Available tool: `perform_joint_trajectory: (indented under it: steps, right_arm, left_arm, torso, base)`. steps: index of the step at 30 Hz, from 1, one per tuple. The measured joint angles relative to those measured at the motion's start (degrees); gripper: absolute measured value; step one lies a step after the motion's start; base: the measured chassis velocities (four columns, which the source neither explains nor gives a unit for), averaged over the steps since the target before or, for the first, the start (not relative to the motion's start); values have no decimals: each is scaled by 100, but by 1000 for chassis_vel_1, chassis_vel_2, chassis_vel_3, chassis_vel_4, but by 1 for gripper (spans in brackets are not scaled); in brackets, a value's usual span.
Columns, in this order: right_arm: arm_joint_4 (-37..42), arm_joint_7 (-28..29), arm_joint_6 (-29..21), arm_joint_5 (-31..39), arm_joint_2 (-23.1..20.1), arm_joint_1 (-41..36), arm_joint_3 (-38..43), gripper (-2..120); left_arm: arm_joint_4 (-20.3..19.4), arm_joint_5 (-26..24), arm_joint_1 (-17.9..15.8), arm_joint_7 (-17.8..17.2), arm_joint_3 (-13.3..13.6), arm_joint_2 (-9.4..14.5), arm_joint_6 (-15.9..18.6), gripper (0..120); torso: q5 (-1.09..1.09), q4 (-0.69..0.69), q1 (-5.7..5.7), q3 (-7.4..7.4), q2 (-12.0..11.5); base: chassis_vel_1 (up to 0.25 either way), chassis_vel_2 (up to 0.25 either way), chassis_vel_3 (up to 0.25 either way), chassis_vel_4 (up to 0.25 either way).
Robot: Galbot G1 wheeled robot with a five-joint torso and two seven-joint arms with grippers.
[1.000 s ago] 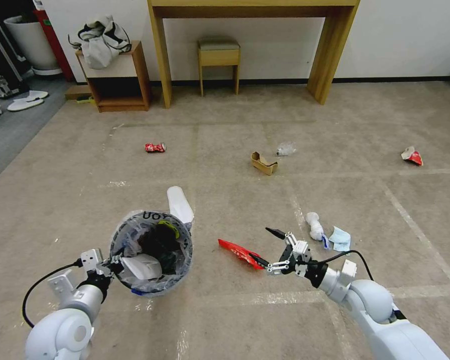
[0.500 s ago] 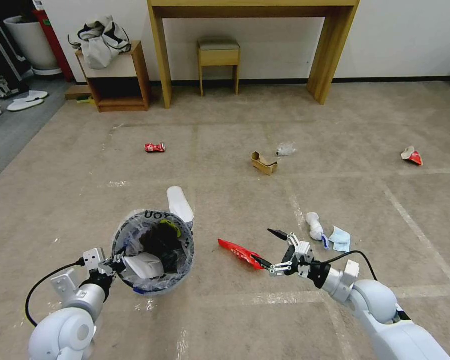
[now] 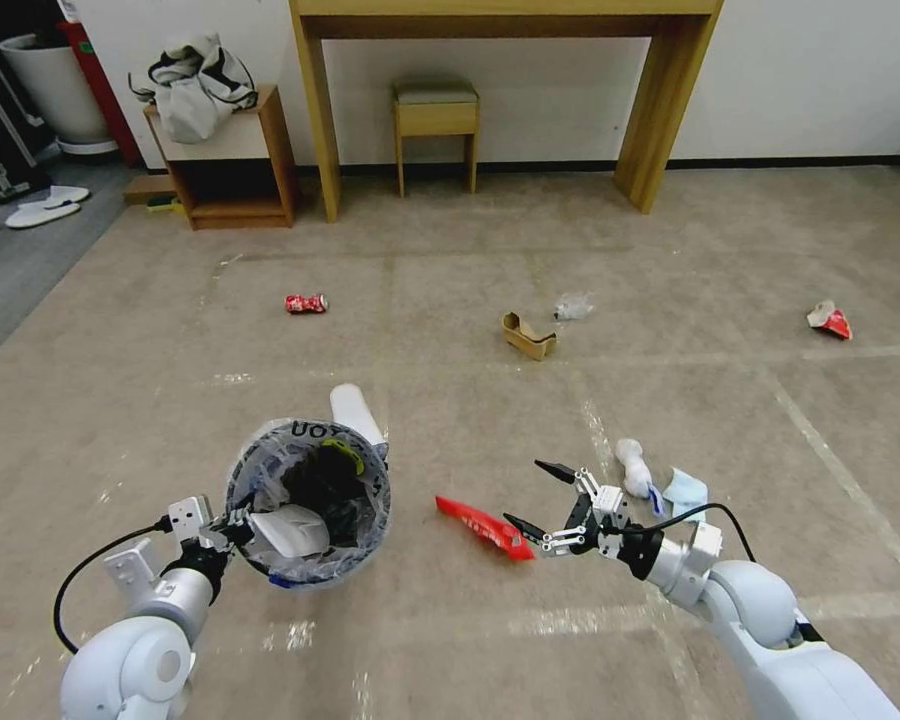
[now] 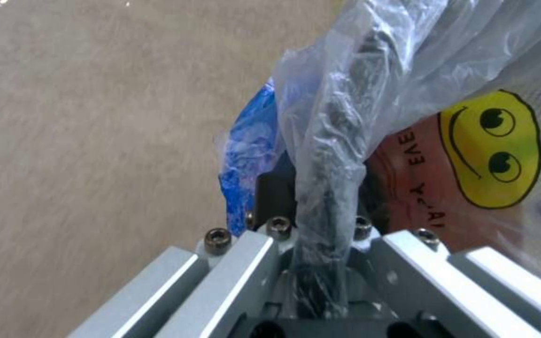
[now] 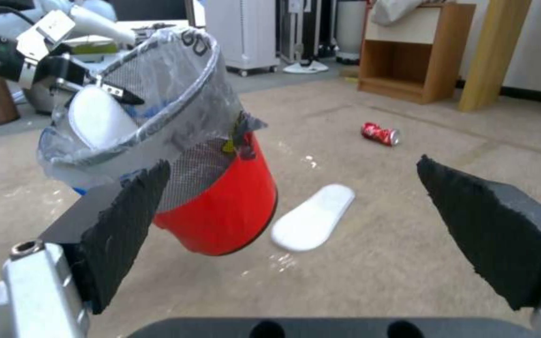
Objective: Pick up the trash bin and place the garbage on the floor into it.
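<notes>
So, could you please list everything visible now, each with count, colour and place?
trash bin: 1, red, clear bag liner, held off the floor by its rim
red foil wrapper: 1, on carpet before right tool
soda can: 1, red, far left
cardboard scrap: 1, brown, centre
plastic wad: 1, clear, beside cardboard
slipper: 1, white, behind bin
face mask: 1, blue, near right
crumpled red wrapper: 1, far right
stool: 1, wooden, by wall
left tool: 1, shut on bin rim
right tool: 1, open, near foil wrapper
</notes>
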Motion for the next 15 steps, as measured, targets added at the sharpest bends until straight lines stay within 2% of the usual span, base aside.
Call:
perform_joint_trajectory:
  steps: [3, 6, 15]
  right_arm:
    - [1, 26, 31, 30, 0, 2, -10, 100]
    - [2, 30, 51, 33, 0, 1, -9, 100]
    - [0, 77, 64, 35, -22, 13, 0, 100]
  left_arm:
    - [-5, 8, 7, 0, -6, -3, -5, 0]
    - [-14, 9, 11, 1, -8, -8, -6, 0]
    - [-25, 5, 1, -9, -37, 1, -6, 0]
  torso:
    - [1, 2, 0, 2, 0]
    - [0, 0, 1, 2, -1]
    - [1, 0, 0, -1, -1]
  base:
    - [-147, 178, 203, -182]
    - [-96, 108, 82, -77]
    - [24, -25, -23, 24]
